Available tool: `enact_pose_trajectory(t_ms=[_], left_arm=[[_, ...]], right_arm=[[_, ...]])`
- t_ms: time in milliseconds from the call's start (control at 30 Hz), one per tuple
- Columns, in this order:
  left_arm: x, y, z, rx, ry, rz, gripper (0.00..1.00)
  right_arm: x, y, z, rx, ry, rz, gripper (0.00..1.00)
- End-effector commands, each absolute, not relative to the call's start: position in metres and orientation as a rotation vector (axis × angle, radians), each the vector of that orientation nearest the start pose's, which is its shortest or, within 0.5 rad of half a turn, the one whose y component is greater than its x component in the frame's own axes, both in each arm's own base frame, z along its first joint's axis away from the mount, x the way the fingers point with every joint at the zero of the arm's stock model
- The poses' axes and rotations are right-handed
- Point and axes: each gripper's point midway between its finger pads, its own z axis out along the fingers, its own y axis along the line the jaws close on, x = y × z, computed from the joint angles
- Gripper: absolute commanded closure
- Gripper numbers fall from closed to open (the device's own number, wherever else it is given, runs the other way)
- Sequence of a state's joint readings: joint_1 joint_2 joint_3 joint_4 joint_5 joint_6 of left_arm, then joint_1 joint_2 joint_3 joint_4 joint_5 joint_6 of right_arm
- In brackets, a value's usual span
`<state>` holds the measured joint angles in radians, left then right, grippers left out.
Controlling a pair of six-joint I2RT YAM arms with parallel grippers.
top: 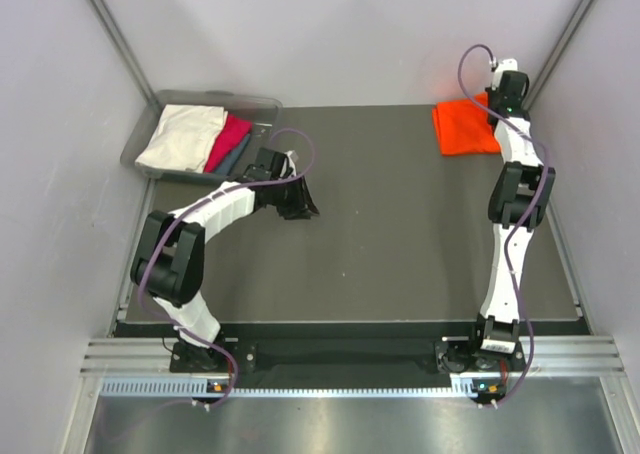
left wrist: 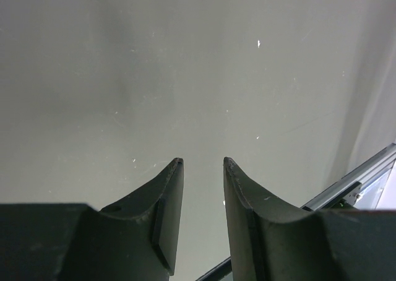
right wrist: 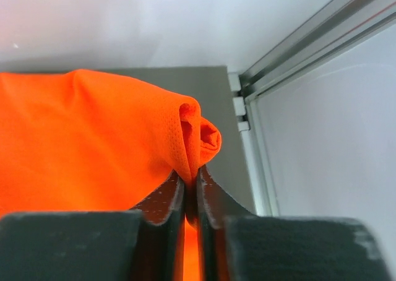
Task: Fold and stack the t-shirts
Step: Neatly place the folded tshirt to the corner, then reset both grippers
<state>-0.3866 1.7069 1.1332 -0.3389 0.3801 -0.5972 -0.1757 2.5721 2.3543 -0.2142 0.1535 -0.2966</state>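
A bright orange t-shirt (top: 465,126) lies folded at the table's far right corner. My right gripper (top: 497,102) is shut on a bunched edge of it; the right wrist view shows the orange cloth (right wrist: 105,138) pinched between the fingers (right wrist: 190,177). Cream-white (top: 183,136), magenta-pink (top: 229,140) and teal-grey (top: 238,154) t-shirts lie in the grey bin (top: 263,104) at the far left. My left gripper (top: 305,206) is open and empty over bare table near the bin; it also shows in the left wrist view (left wrist: 203,162).
Dark table surface (top: 380,234) spans between the arms. White enclosure walls stand close on both sides and behind. A metal frame post (right wrist: 297,39) runs beside the right gripper. The table's edge rail (left wrist: 352,188) shows in the left wrist view.
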Motion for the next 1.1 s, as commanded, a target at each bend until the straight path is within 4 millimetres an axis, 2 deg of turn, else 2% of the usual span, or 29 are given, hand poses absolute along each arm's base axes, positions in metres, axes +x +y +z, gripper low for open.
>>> enact_pose_trajectory(t_ms=[0, 33, 67, 133, 200, 233, 300, 333, 367, 400, 433, 467, 500, 533, 567, 600, 633, 667, 700, 767, 800, 833, 867, 900, 933, 967, 1000, 1033, 1067], left_arm=[[0.354, -0.237, 0.109, -0.055, 2.564, -0.856, 0.63], [0.353, -0.236, 0.109, -0.058, 2.571, -0.852, 0.63], [0.353, -0.236, 0.111, -0.058, 2.57, -0.851, 0.63], [0.352, -0.235, 0.116, -0.063, 2.567, -0.844, 0.63], [0.347, -0.232, 0.123, -0.072, 2.566, -0.837, 0.63], [0.345, -0.23, 0.125, -0.079, 2.564, -0.831, 0.63], [0.337, -0.227, 0.134, -0.091, 2.563, -0.833, 0.62], [0.331, -0.226, 0.135, -0.102, 2.572, -0.837, 0.62], [0.326, -0.225, 0.138, -0.103, 2.572, -0.841, 0.62], [0.32, -0.226, 0.151, -0.094, 2.542, -0.858, 0.62], [0.315, -0.224, 0.153, -0.099, 2.539, -0.86, 0.62], [0.305, -0.223, 0.15, -0.109, 2.551, -0.873, 0.61], [0.298, -0.222, 0.161, -0.129, 2.522, -0.9, 0.61], [0.293, -0.22, 0.163, -0.141, 2.51, -0.914, 0.6], [0.277, -0.217, 0.165, -0.164, 2.493, -0.953, 0.59], [0.271, -0.217, 0.168, -0.176, 2.469, -0.983, 0.57], [0.256, -0.212, 0.152, -0.208, 2.499, -0.983, 0.57], [0.248, -0.21, 0.152, -0.22, 2.487, -1.008, 0.56], [0.236, -0.211, 0.162, -0.228, 2.451, -1.074, 0.56], [0.214, -0.207, 0.156, -0.273, 2.44, -1.133, 0.55], [0.205, -0.207, 0.155, -0.274, 2.435, -1.174, 0.55], [0.194, -0.205, 0.142, -0.3, 2.448, -1.189, 0.54], [0.188, -0.205, 0.15, -0.315, 2.396, -1.24, 0.53], [0.183, -0.205, 0.149, -0.332, 2.386, -1.272, 0.53], [0.175, -0.202, 0.134, -0.376, 2.405, -1.276, 0.53], [0.173, -0.203, 0.142, -0.414, 2.346, -1.336, 0.52], [0.17, -0.203, 0.139, -0.449, 2.332, -1.372, 0.52], [0.161, -0.202, 0.122, -0.497, 2.347, -1.405, 0.52], [0.164, -0.204, 0.134, -0.514, 2.267, -1.47, 0.52]], right_arm=[[0.692, -0.172, 0.143, -0.012, 1.95, -0.469, 0.89], [0.69, -0.178, 0.143, 0.009, 1.952, -0.498, 0.71], [0.689, -0.181, 0.148, 0.026, 1.945, -0.521, 0.6], [0.684, -0.193, 0.156, 0.08, 1.944, -0.591, 0.46], [0.677, -0.199, 0.177, 0.132, 1.926, -0.635, 0.36], [0.668, -0.205, 0.2, 0.184, 1.898, -0.679, 0.29], [0.65, -0.208, 0.207, 0.255, 1.926, -0.708, 0.23], [0.636, -0.208, 0.226, 0.297, 1.917, -0.723, 0.17], [0.627, -0.208, 0.232, 0.316, 1.926, -0.716, 0.15], [0.62, -0.201, 0.238, 0.349, 1.926, -0.685, 0.13], [0.605, -0.194, 0.261, 0.361, 1.92, -0.662, 0.06], [0.595, -0.187, 0.253, 0.365, 1.959, -0.647, 0.02], [0.59, -0.172, 0.256, 0.379, 1.97, -0.607, 0.0], [0.575, -0.158, 0.271, 0.362, 1.987, -0.572, 0.0], [0.564, -0.145, 0.253, 0.348, 2.048, -0.557, 0.0], [0.559, -0.115, 0.248, 0.313, 2.079, -0.487, 0.0], [0.538, -0.099, 0.24, 0.279, 2.136, -0.459, 0.0], [0.526, -0.084, 0.235, 0.245, 2.173, -0.446, 0.0], [0.517, -0.047, 0.23, 0.244, 2.196, -0.374, 0.0], [0.479, -0.008, 0.214, 0.196, 2.289, -0.229, 0.0], [0.466, 0.021, 0.208, 0.197, 2.311, -0.126, 0.0], [0.436, 0.044, 0.193, 0.169, 2.369, -0.002, 0.0], [0.422, 0.063, 0.187, 0.193, 2.381, 0.095, 0.0], [0.387, 0.086, 0.173, 0.154, 2.427, 0.204, 0.0], [0.37, 0.095, 0.166, 0.158, 2.442, 0.246, 0.0], [0.353, 0.109, 0.16, 0.184, 2.45, 0.329, 0.0], [0.343, 0.126, 0.161, 0.149, 2.413, 0.416, 0.0], [0.31, 0.131, 0.147, 0.142, 2.433, 0.485, 0.0], [0.296, 0.138, 0.14, 0.19, 2.435, 0.547, 0.0]])
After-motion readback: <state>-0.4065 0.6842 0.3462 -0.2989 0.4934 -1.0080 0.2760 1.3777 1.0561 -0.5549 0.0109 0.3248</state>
